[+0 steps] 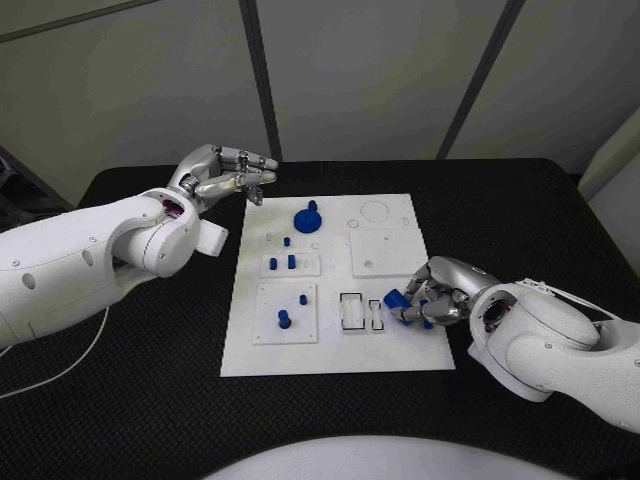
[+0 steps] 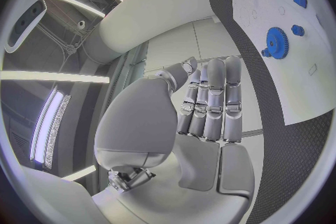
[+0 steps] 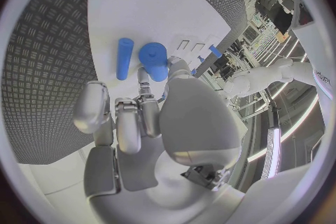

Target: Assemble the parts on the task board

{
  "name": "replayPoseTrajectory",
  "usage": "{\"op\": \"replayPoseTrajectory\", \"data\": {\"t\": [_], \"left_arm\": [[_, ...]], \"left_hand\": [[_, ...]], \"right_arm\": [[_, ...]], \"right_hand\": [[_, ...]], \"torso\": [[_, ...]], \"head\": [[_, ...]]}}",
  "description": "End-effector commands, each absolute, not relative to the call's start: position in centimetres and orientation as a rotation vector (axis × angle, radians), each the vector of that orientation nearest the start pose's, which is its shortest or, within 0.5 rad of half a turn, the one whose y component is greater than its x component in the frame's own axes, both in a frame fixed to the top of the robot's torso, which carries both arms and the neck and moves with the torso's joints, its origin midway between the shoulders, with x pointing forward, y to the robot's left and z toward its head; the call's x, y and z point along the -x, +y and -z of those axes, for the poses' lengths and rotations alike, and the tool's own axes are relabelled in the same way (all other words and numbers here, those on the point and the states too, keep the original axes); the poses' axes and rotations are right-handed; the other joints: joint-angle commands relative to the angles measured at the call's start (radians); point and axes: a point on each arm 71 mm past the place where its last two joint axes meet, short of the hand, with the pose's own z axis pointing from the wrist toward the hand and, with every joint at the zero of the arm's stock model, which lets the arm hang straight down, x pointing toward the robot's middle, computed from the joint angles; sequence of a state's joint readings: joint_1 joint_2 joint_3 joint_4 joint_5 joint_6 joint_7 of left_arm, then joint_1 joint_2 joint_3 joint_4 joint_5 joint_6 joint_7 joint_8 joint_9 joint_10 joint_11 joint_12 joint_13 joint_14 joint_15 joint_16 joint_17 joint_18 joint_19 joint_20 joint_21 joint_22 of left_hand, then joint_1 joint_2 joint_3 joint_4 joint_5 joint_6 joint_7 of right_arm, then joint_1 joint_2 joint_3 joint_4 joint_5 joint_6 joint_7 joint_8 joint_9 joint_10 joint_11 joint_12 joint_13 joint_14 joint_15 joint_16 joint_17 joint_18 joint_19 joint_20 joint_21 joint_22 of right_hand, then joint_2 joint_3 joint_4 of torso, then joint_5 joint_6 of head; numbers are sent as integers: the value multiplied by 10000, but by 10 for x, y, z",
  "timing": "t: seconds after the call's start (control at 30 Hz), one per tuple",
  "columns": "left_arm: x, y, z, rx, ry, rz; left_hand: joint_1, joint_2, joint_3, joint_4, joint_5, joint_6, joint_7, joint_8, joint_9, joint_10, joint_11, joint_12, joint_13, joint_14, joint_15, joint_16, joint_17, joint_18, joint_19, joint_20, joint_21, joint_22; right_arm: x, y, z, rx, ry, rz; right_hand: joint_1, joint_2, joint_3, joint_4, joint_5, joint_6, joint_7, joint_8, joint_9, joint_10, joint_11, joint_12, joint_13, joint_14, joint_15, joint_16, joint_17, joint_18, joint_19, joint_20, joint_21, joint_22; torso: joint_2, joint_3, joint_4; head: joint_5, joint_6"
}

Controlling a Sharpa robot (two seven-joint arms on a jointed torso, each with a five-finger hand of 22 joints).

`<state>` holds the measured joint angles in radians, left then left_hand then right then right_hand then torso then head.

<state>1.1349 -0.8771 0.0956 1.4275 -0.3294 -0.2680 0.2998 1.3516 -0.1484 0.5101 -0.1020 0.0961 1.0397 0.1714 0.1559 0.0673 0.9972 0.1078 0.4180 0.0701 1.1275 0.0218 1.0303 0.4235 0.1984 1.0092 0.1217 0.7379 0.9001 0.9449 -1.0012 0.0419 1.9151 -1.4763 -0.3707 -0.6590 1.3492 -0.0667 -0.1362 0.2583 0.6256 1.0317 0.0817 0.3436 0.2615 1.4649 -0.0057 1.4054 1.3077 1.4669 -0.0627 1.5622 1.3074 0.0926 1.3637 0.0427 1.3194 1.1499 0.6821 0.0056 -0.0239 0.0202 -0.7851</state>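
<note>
Blue pegs and gear already seated on board. Right robot hand at board's 4 o'clock, gripping blue part. Left robot hand at 11 o'clock, curled, holding nothing. Roughly half left, judging by unfilled slots.

Head camera overlooks task board; wrist cameras close behind

Even, soft light; wrist edges bend.
</note>
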Motion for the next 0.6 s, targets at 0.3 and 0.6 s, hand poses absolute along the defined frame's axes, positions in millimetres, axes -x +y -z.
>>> {"op": "replayPoseTrajectory", "data": {"t": [0.3,0.6], "left_arm": [[-509,251,167,8633,14537,13888],[-509,250,167,8625,14545,13911]], "left_hand": [[33,65,11,-81,-29,-58,-6,-11,1,-101,-1,76,9,-14,49,-54,-20,-150,4,49,-42,12],[33,65,11,-81,-29,-58,-6,-11,1,-101,-1,76,9,-14,49,-54,-20,-150,4,49,-42,12]], "right_arm": [[-374,-199,227,-4583,18337,-5424],[-370,-181,224,-4627,18518,-6221]], "right_hand": [[210,169,109,92,268,373,-229,191,178,173,-99,123,1145,1039,-132,86,2634,-107,114,-58,163,182],[147,152,83,160,306,393,-239,197,186,186,-111,129,1157,1039,-146,86,2634,-114,134,-72,187,221]], "torso": [[3,-8,5],[8,-2,5]], "head": [[-1,32],[26,32]]}}
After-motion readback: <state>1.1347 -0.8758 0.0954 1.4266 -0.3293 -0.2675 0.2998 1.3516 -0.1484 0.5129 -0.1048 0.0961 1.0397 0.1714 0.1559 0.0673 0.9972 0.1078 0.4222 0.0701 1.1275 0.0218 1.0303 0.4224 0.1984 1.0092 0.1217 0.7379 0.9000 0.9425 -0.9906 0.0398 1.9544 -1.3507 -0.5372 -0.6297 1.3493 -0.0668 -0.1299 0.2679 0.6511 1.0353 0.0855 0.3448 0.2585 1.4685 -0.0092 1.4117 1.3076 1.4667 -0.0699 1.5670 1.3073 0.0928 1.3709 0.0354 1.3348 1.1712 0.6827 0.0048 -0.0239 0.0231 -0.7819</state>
